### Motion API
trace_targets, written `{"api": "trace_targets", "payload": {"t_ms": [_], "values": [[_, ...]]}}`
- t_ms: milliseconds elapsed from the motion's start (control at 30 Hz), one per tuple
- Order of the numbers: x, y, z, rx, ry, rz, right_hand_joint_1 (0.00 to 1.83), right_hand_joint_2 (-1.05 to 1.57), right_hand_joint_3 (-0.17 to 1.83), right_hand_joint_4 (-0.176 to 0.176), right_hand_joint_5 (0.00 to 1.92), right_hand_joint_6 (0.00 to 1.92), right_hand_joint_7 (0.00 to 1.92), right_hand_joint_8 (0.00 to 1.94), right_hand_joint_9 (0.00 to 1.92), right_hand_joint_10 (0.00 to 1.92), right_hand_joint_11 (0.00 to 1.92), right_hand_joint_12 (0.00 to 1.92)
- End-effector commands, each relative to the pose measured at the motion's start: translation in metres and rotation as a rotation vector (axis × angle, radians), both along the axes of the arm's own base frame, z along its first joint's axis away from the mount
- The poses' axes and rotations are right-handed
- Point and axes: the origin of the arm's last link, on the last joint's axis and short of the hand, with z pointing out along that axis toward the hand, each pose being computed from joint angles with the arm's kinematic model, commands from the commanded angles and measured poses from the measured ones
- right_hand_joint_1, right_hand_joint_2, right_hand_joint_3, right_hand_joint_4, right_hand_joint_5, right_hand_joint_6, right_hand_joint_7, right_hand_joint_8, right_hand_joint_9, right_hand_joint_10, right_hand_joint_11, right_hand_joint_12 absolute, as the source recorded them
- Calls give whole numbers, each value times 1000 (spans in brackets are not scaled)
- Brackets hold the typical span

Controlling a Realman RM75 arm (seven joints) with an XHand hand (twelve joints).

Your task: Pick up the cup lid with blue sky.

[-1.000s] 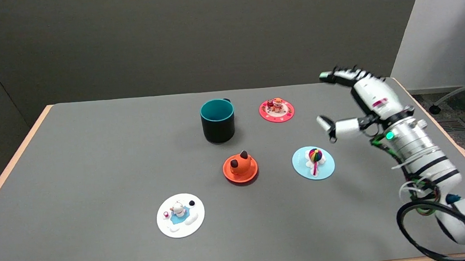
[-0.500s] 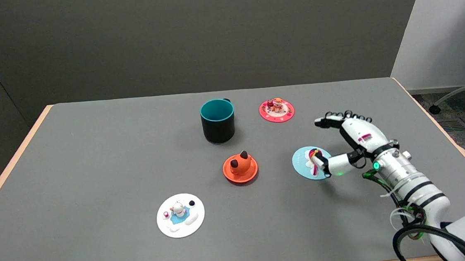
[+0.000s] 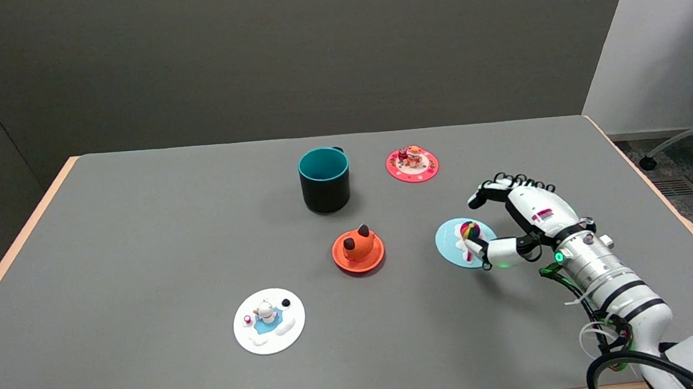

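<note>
No text can be read; a small red-marked label on the back of the right hand (image 3: 531,217) is perhaps lettering, too blurred.

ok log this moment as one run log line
phase: reaching | right hand: open, fingers spread at sky-blue lid | lid: flat on table, not lifted

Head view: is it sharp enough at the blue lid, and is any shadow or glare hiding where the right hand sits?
Head view: sharp and evenly lit, no glare on the grey table; the blue lid shows crisply, only a soft shadow under the right hand, whose thumb overlaps the lid's right edge.
</note>
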Motion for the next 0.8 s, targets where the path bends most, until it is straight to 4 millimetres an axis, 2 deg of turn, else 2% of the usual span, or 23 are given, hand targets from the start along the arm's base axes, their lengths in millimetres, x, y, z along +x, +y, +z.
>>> {"api": "trace_targets", "payload": {"t_ms": [33, 167, 267, 333, 467, 800], "values": [[20, -10, -10, 58, 95, 72, 940, 687, 655, -27, 433, 694, 236, 491, 308, 273, 263, 494], [13, -10, -5, 64, 101, 59, 915, 705, 644, -23, 387, 700, 219, 498, 294, 286, 254, 501], [8, -11, -4, 91, 107, 62, 925, 682, 651, -35, 409, 601, 235, 449, 289, 287, 245, 506], [6, -11, -2, 116, 129, 70, 938, 651, 673, -48, 421, 460, 247, 386, 282, 286, 236, 509], [5, -13, 5, 146, 188, 80, 945, 626, 696, -54, 389, 345, 251, 322, 266, 297, 227, 512], [4, -25, 18, 159, 205, 118, 937, 617, 714, -63, 396, 300, 285, 244, 254, 312, 215, 528]]}}
